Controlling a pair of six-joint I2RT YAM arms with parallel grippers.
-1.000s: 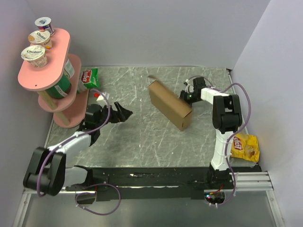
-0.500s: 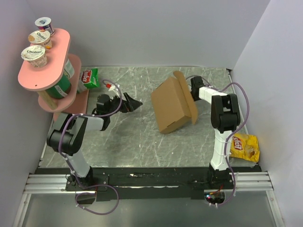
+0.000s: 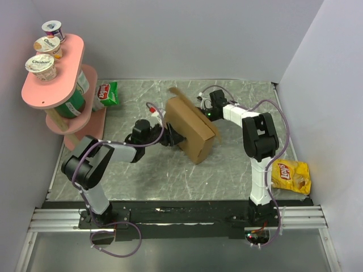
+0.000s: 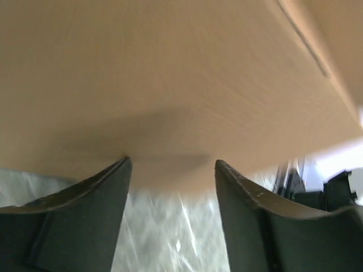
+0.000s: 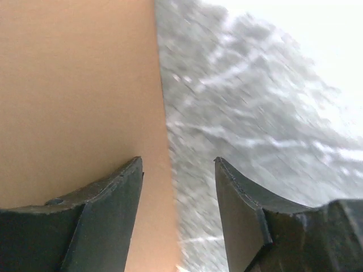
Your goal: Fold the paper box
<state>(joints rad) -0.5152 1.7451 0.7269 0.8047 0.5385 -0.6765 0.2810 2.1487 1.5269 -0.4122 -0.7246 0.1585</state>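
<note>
The paper box (image 3: 190, 126) is sitting in the middle of the top view, on the grey marbled table (image 3: 142, 170). It is lying as a brown slab running from upper left to lower right, and 1 small flap is sticking out at its upper left corner.

The 2 arms are meeting it from opposite sides. The left gripper (image 4: 173, 161) is reaching in at the box's left edge. In the left wrist view its 2 dark fingers (image 4: 85, 215) are standing spread, their tips just under the lower edge of the cardboard that is filling the upper part of that frame, and they are clamping nothing.

The right gripper (image 5: 178, 160) is working at the box's upper right side. Its fingers (image 5: 102, 215) are also standing apart. The cardboard is covering the left half of the right wrist view, and its straight edge is running down into the gap close to the left finger.

At the upper left of the top view a pink shelf (image 3: 57, 86) is carrying 3 yogurt cups (image 3: 41, 66), with a green snack bag (image 3: 108, 93) just beside it. A yellow chip bag (image 3: 292, 175) is lying at the lower right.
</note>
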